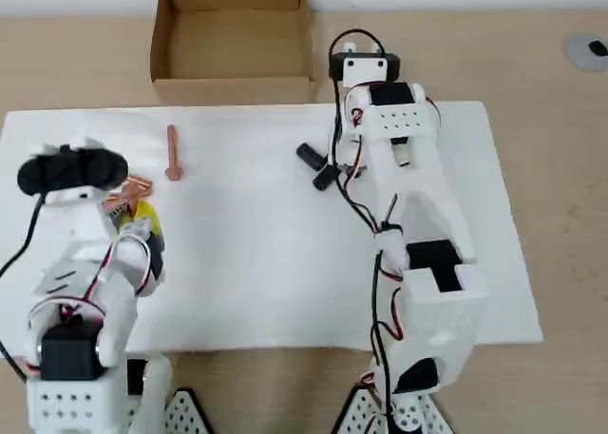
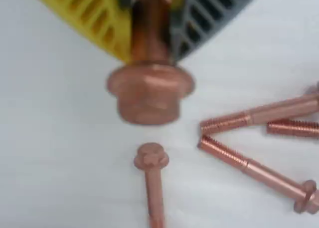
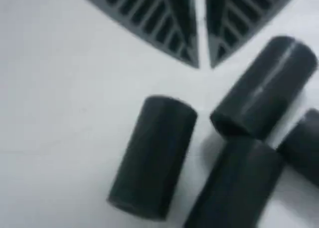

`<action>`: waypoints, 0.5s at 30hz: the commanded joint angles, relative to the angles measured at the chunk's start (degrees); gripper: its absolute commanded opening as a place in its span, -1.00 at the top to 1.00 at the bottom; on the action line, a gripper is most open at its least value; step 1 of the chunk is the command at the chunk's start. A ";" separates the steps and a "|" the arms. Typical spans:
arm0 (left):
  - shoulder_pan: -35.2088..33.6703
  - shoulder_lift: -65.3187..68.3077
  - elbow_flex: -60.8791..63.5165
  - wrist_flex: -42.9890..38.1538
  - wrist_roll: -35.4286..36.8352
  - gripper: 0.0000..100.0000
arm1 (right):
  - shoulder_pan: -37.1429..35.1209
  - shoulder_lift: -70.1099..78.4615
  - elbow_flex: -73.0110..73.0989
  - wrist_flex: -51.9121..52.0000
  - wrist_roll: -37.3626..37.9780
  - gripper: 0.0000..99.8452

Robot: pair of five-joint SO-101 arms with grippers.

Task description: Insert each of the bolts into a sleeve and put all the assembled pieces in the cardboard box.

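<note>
Toward the left edge of the high view, over the white mat (image 1: 256,263), the left hand (image 2: 149,46) is clamped on the shank of a copper bolt (image 2: 149,93), head end out, between its yellow and grey jaws. Three loose bolts (image 2: 254,165) lie on the mat just under it, and another bolt (image 1: 173,152) lies apart, nearer the cardboard box (image 1: 233,90) at the top of the frame. Right of centre, the right hand (image 3: 202,62) hangs over a cluster of black sleeves (image 3: 152,155), jaws drawn almost together with nothing between them. No assembled piece shows in the box, so the task looks to be at its first pairing. Next, I judge, the right hand must spread, grip a sleeve and present its bore for the held bolt to enter squarely.
</note>
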 commanded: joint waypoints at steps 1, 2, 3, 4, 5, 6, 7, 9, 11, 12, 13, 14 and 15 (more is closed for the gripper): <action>0.53 -4.53 0.62 -1.58 0.26 0.98 | 1.80 -0.31 -0.48 -0.88 -0.62 0.90; 0.53 -5.58 0.97 -1.58 0.26 0.98 | 2.24 -0.31 -0.48 -1.32 -0.53 0.85; 0.53 -6.55 1.14 -1.58 0.26 0.98 | 2.59 -0.31 -0.40 -1.58 -0.53 0.82; 0.53 -7.16 1.14 -1.49 0.26 0.98 | 2.95 -0.31 -0.40 -1.67 -0.53 0.81; 0.53 -7.78 1.23 -1.49 0.26 0.98 | 3.21 -0.31 -0.48 -1.76 -0.53 0.81; 0.53 -8.40 1.58 -1.49 0.09 0.98 | 3.74 -0.31 -0.48 -2.02 -0.53 0.81; 0.53 -8.92 1.93 -1.49 0.09 0.98 | 4.18 -0.31 -0.40 -2.11 -0.35 0.81; 0.53 -9.45 2.55 -1.49 0.18 0.98 | 4.97 -0.31 -0.31 -2.99 -0.26 0.81; 0.62 -9.45 2.99 -1.49 0.18 0.98 | 5.23 -0.22 -0.22 -3.96 0.70 0.81; 0.53 -9.45 2.99 -1.49 0.18 0.98 | 5.14 -0.22 -0.13 -4.57 1.05 0.81; 0.53 -9.45 2.99 -1.49 0.18 0.98 | 5.05 -0.22 -0.13 -5.27 1.05 0.81; 0.53 -9.45 2.99 -1.49 0.18 0.98 | 4.97 -0.22 -0.13 -5.98 1.14 0.81; 0.53 -9.45 2.99 -1.49 0.18 0.98 | 4.88 -0.22 -0.13 -6.68 1.32 0.81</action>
